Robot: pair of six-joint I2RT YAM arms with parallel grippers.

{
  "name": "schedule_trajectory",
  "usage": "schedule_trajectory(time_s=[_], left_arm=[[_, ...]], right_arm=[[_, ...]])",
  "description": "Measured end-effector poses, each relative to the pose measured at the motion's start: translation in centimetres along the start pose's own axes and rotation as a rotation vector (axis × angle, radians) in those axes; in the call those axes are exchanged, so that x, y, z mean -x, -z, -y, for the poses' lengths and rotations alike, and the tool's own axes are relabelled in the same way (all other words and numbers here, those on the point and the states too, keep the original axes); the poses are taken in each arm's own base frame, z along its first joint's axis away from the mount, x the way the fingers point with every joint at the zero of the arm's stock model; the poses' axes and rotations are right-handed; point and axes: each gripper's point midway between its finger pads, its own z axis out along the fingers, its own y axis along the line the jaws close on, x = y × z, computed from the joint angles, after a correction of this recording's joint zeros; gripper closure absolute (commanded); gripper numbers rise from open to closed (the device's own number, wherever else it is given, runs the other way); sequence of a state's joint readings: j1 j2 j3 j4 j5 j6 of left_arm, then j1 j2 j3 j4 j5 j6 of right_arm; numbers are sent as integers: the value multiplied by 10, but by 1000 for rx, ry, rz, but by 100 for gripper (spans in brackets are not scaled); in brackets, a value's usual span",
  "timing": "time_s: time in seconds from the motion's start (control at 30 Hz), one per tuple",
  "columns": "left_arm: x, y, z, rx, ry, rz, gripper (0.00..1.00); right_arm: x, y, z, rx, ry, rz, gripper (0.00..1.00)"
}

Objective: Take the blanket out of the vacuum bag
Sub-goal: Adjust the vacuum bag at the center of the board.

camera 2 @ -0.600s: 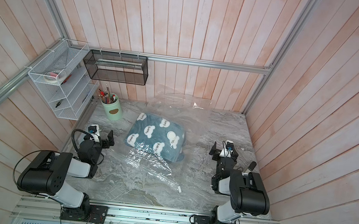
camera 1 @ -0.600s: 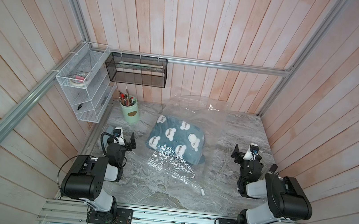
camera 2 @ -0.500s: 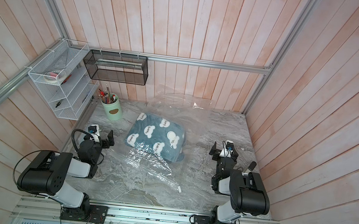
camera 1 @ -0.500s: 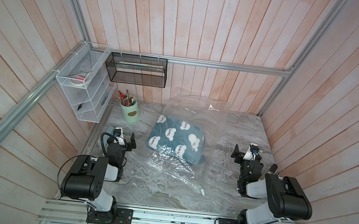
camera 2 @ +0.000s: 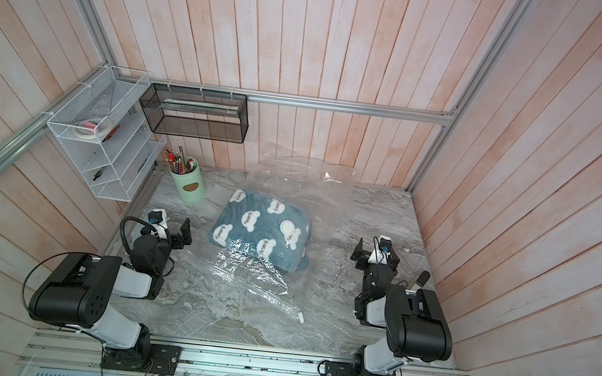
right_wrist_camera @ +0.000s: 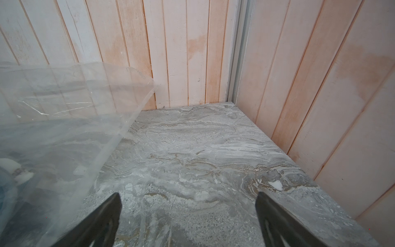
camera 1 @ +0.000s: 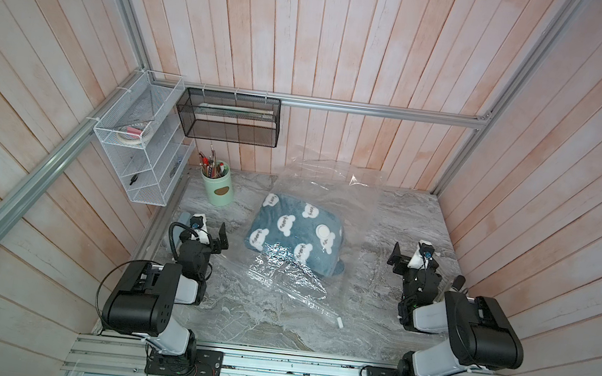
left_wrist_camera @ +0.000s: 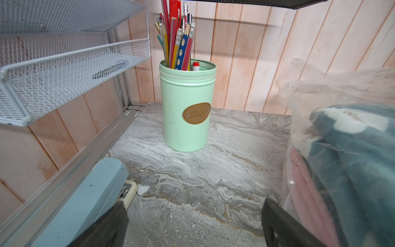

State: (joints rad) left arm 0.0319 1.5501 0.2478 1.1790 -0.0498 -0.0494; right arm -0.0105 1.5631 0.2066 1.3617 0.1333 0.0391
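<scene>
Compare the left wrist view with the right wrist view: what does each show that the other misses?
Only the left wrist view: the green pencil cup, the white mesh shelf, a light-blue object at the table's edge, and the open left gripper.
Only the right wrist view: the far corner of the vacuum bag leaning against the back wall, the metal corner post, and the open right gripper.
Both: the marble table, the vacuum bag, and the blanket inside it, clear in the left wrist view and only a faint edge in the right.

The mint-green tin (left_wrist_camera: pixel 187 119) at frame centre carries an oval brown label (left_wrist_camera: pixel 196 113) reading "Sweet". White patches on the blanket (camera 1: pixel 287 236) read "Happy".
</scene>
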Motion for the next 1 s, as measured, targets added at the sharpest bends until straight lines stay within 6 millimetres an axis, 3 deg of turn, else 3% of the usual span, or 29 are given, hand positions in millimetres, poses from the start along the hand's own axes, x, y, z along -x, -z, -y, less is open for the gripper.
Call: schedule_trajectory(time_s=[0.13,0.27,0.33,0.4,0.5,0.63,0.7,0.83,1.0], left_arm=[[13,2,-7,48,21,-23,0],[84,-8,-14,108,157,32,0],[111,-8,-1,66,205,51,0],[119,-4,28,-23,233,22,0],[101,0,73,-173,258,-97,0],[67,-2,102,-297,299,-260,0],[55,-5,112,-342,310,-322,0],[46,-15,128,-412,312,-386,0],[40,-33,145,-487,299,-435,0]], right_arm=[[11,9,-3,-13,12,11,2],[65,4,-10,-24,-56,49,2],[92,-7,-17,-1,-117,47,2],[103,-15,-33,73,-204,12,2],[78,-15,-59,202,-339,-98,2],[2,5,-106,362,-491,-340,2],[-23,15,-131,432,-534,-437,2],[-26,29,-174,586,-598,-491,2],[-12,33,-204,704,-655,-472,2]])
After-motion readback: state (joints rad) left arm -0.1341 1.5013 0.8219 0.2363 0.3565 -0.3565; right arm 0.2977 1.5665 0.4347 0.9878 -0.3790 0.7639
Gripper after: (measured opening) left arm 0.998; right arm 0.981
